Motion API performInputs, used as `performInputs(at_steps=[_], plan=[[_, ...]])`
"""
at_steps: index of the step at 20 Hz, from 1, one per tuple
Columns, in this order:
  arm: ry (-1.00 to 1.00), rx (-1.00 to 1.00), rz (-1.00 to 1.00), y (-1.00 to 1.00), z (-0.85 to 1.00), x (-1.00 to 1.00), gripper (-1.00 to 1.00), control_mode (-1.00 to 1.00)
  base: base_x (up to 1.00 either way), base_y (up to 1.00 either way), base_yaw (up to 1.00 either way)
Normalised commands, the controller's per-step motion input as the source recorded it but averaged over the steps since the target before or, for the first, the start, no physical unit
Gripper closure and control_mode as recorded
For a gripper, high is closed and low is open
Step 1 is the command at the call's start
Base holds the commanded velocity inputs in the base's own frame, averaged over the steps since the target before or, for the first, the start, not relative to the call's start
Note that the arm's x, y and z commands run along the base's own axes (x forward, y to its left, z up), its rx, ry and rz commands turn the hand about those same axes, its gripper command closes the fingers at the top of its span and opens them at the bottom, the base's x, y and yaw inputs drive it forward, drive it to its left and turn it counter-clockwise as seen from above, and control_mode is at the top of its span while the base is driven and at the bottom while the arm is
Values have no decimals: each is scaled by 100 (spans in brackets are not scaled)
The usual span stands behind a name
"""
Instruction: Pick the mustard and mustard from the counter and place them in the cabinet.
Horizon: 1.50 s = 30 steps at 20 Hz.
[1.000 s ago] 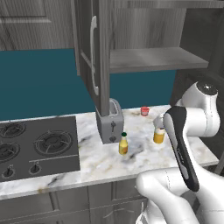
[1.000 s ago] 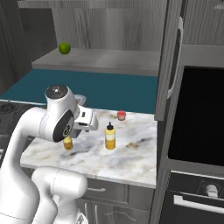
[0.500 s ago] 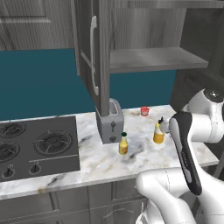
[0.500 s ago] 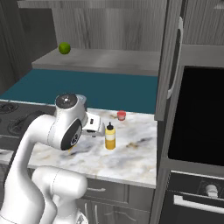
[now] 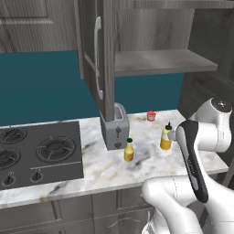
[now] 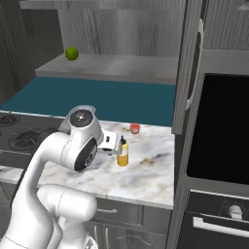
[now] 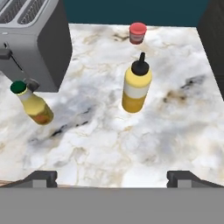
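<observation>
Two mustard bottles stand upright on the white marble counter [image 5: 151,162]. The taller orange-yellow one [image 7: 136,87] [image 5: 166,137] [image 6: 123,153] has a dark nozzle. The smaller one with a green cap [image 7: 33,106] [image 5: 129,150] stands in front of the toaster. My gripper [image 7: 113,179] is open, held above the counter's near part, with the tall bottle ahead of it and nothing between the fingers. In the right base view my hand hangs just left of the tall bottle. The cabinet [image 5: 164,61] above stands with its door [image 5: 96,50] open and its grey shelf holding a green fruit.
A grey toaster [image 5: 114,132] [image 7: 30,39] stands behind the small bottle. A small red cup [image 5: 151,116] [image 7: 138,33] sits at the counter's back. The black hob [image 5: 36,153] lies to the left. A green fruit [image 6: 71,53] rests on the shelf; a black oven [image 6: 214,131] is at right.
The arm has swung to the right, and the hand has come down toward the tall mustard bottle. The gripper stays open. Both bottles have stayed in place.
</observation>
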Motion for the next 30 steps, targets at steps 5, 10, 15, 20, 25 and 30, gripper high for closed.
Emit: performInputs(at_steps=[5, 10, 15, 20, 25, 30], plan=[[0, -6, -5, -1, -4, 23, -100, -100, 0, 0, 0], [0, -3, -7, -1, -6, 30, -100, -100, 0, 0, 0], [0, 0, -2, -5, -17, 36, -100, -100, 0, 0, 0], [0, 0, 0, -8, -24, 31, -100, -100, 0, 0, 0], [0, 0, 0, -10, -25, 27, -100, -100, 0, 0, 0], [0, 0, 0, -7, -20, 26, -100, -100, 0, 0, 0]])
